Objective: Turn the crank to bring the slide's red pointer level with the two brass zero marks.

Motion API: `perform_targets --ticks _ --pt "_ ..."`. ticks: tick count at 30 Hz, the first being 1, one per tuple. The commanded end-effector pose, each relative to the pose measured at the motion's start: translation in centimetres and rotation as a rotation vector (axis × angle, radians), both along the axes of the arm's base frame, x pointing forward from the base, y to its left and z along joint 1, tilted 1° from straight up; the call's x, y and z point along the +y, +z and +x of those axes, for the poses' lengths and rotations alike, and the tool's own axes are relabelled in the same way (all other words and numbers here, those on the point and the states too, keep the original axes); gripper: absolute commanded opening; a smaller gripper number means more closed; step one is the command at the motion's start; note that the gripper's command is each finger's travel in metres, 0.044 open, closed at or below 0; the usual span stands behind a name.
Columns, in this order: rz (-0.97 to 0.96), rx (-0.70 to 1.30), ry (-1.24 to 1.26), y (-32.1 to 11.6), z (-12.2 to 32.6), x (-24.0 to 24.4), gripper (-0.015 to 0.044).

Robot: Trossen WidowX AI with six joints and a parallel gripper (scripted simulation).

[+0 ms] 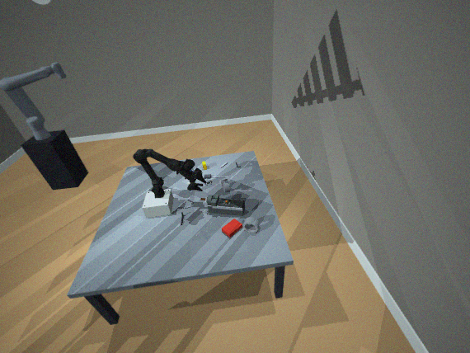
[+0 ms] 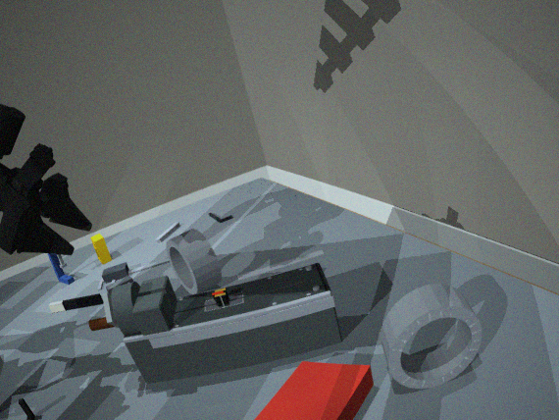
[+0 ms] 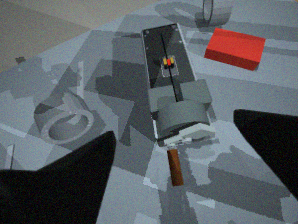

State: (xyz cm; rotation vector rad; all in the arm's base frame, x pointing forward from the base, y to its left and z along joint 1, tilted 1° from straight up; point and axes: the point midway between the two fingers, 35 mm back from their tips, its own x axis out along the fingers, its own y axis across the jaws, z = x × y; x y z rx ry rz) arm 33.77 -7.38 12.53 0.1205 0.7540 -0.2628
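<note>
The grey machine [image 1: 226, 210] [image 2: 235, 341] [image 3: 183, 117] lies on the table. Its brown crank handle [image 1: 203, 199] [image 2: 99, 324] [image 3: 175, 168] sticks out at the head end, low beside the pale crank arm [image 3: 192, 133]. The slide's red pointer [image 2: 219, 293] [image 3: 169, 62] sits between the yellow brass marks; it looks close to level with them, but I cannot tell whether exactly. My gripper [image 1: 204, 186] [image 2: 81, 239] [image 3: 172, 126] is open and empty, above the table beyond the head end. Nothing touches the handle.
A red block [image 1: 232, 228] [image 2: 314, 393] [image 3: 235, 48] and a grey ring [image 1: 251, 225] [image 2: 392, 343] lie on one side of the machine. Another ring [image 2: 204, 262] [image 3: 47, 132] is on the other side. A yellow block [image 1: 204, 165] [image 2: 101, 249], a blue object [image 2: 56, 267] and a white-ended black bar [image 2: 80, 302] are nearby.
</note>
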Motion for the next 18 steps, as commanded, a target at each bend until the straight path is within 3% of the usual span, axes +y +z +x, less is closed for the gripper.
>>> perform_targets --ticks 1,18 --pt "0.003 -0.001 -0.007 -1.6 0.0 0.1 0.044" --pt "0.003 0.0 -0.007 -8.9 -0.2 0.2 0.044"
